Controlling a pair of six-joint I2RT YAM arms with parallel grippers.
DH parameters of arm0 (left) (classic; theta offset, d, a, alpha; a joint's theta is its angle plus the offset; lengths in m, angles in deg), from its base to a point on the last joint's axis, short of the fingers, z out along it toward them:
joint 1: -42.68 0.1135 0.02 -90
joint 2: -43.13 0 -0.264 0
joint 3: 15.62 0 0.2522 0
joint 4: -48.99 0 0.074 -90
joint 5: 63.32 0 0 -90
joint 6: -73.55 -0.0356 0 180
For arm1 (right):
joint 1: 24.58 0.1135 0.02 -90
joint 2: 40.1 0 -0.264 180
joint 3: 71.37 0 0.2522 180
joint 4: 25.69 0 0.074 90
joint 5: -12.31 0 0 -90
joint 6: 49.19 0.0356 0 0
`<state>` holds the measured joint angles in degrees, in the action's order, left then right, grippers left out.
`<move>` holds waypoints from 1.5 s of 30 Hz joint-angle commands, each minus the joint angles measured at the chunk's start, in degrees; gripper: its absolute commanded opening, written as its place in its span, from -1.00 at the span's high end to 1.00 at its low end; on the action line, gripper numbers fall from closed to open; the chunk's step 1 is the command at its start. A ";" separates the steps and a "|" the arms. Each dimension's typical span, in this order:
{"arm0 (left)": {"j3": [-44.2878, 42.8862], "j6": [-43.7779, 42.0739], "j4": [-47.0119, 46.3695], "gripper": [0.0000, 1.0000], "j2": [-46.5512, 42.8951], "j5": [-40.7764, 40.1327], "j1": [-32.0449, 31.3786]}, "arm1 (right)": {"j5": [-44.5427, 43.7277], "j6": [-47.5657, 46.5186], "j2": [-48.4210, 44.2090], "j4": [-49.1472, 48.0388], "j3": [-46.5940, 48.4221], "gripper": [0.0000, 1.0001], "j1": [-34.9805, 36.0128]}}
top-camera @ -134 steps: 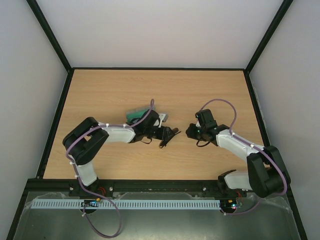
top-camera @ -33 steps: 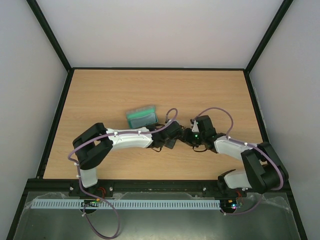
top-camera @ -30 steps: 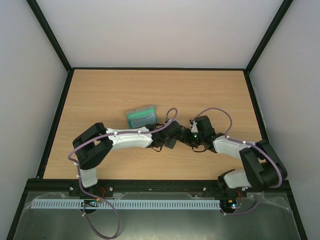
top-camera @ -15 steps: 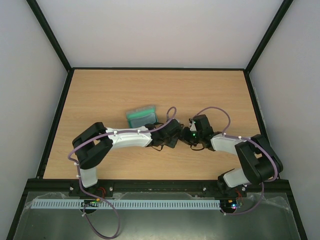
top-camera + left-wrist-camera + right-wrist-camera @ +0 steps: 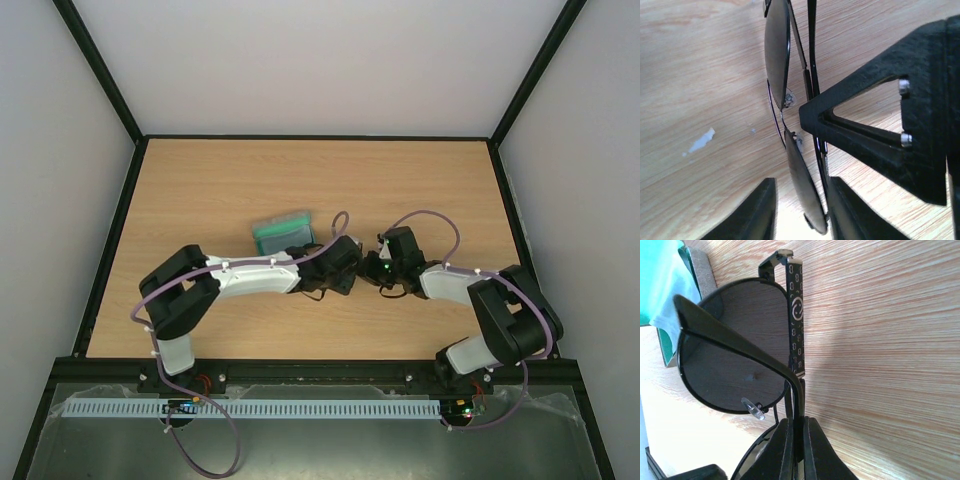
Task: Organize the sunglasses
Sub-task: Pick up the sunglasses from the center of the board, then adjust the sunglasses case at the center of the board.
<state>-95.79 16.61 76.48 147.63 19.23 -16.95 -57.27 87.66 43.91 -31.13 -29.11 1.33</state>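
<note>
The only markings stood on the broad black temple arm (image 5: 795, 315) of the round-lensed, dark wire-framed sunglasses (image 5: 735, 355), seen in the right wrist view. A pale round emblem (image 5: 797, 309) sat on it, a ring around a curled mark like a C or G; which letter could not be told. Above and below it ran a pattern of small pale paired marks like interlocked letters, too small to read. No word, number or label was legible in the other views.
</note>
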 commanded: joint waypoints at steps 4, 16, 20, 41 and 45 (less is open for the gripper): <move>1.92 -0.30 -0.34 0.11 -7.07 0.30 2.53 | -2.24 -2.39 0.07 3.51 2.55 0.97 0.23; 20.71 6.87 -6.53 0.28 -24.74 -0.18 9.68 | -6.77 -6.45 -3.86 12.11 7.52 0.97 0.19; 32.64 11.99 -13.81 0.49 -27.49 0.39 10.47 | -9.34 -8.86 -4.79 16.18 10.16 0.97 0.19; 38.30 15.61 -30.71 0.66 -16.07 -2.84 27.96 | -17.88 -20.15 0.74 30.14 31.26 0.97 3.95; 33.76 14.47 -31.24 0.69 -10.56 -2.34 30.33 | -22.77 -22.25 3.23 31.08 34.47 0.97 6.69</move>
<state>-58.88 32.50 45.64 132.20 17.24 11.42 -74.10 69.12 44.78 -4.03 1.77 5.73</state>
